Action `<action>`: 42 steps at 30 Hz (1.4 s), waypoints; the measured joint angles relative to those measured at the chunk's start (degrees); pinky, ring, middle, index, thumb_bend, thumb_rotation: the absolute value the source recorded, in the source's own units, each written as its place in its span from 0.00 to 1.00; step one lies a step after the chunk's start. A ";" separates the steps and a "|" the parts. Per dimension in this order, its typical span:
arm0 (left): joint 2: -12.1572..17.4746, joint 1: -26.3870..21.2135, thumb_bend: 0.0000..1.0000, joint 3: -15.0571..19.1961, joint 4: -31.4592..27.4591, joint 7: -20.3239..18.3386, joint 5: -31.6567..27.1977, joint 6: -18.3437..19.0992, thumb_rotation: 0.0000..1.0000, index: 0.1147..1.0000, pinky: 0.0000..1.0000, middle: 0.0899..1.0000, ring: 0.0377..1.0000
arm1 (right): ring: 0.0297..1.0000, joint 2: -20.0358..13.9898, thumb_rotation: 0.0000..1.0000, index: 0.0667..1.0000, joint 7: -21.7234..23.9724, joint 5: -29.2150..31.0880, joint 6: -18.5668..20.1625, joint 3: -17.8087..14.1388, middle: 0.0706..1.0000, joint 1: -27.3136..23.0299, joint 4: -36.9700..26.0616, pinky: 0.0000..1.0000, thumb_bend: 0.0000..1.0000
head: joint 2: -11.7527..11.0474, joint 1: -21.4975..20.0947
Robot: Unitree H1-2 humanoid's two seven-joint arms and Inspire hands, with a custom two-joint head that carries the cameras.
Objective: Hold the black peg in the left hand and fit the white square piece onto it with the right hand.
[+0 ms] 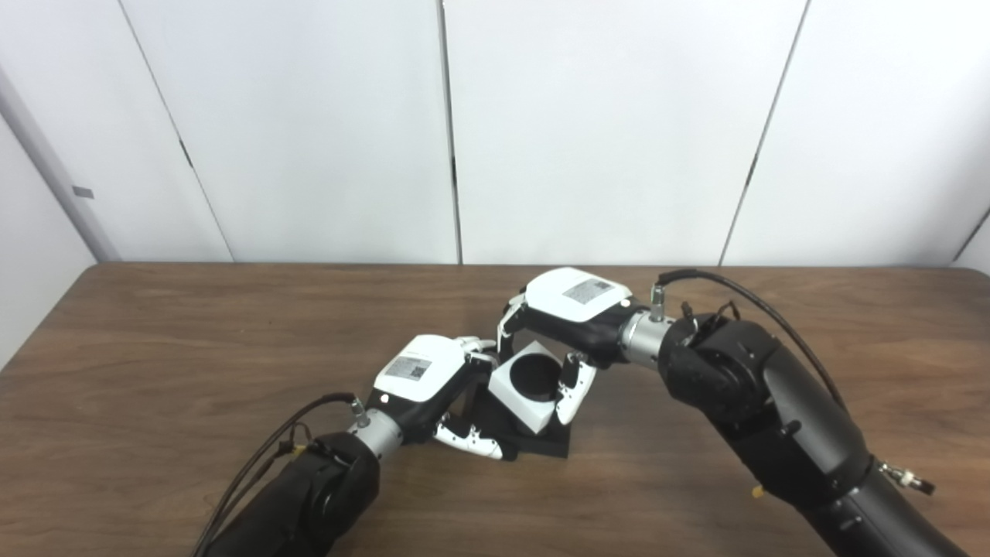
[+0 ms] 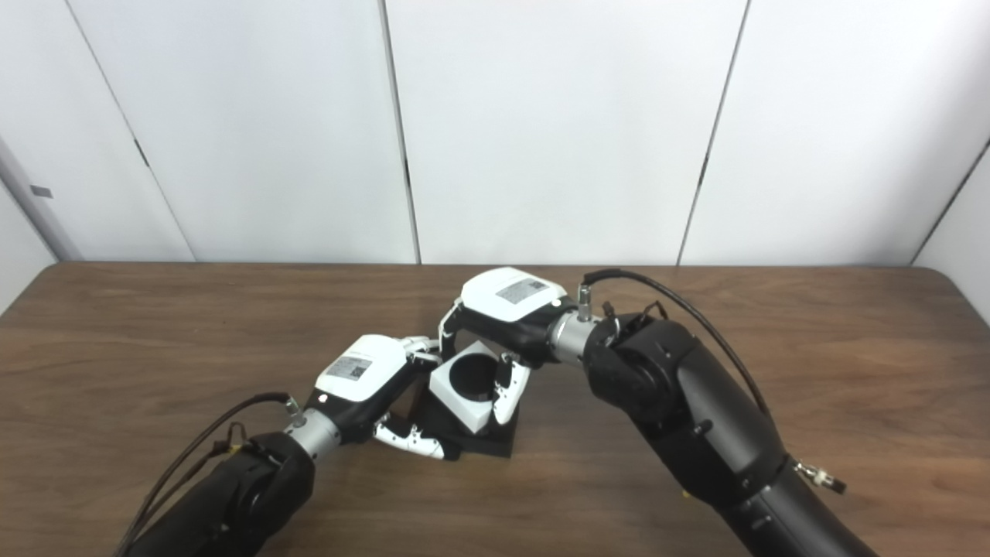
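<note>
At table centre the left hand (image 1: 421, 379) clamps the black peg (image 1: 541, 442) base from eight o'clock to steady it, while the right hand (image 1: 568, 309), closed around the white square piece (image 1: 526, 391) from two o'clock, sets it tilted over the peg, apparently mid-fit

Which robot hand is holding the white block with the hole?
The right hand, farther back on the table, grips the white square piece. The left hand holds the black peg base.

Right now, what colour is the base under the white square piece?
Black base, clearest in the left eye view.
</note>
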 measured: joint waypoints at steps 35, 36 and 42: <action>-0.05 -0.06 0.52 -0.08 -0.03 0.05 0.21 0.02 0.08 0.42 0.82 0.85 0.87 | 0.84 -3.12 0.24 0.71 4.96 2.23 2.19 -4.70 0.79 -0.73 -3.88 0.83 0.85 | 0.18 -0.53; -0.05 -0.05 0.52 -0.06 -0.03 0.05 0.21 0.02 0.07 0.42 0.82 0.85 0.87 | 0.83 -3.40 0.23 0.70 4.30 2.36 2.19 -5.59 0.79 -0.66 -4.41 0.82 0.84 | 0.18 -0.61; -0.04 -0.05 0.52 -0.06 -0.03 0.05 0.21 0.01 0.07 0.42 0.83 0.86 0.87 | 0.80 -4.34 0.17 0.69 -0.03 3.92 2.38 -10.94 0.77 0.65 -6.58 0.80 0.79 | 0.26 -0.97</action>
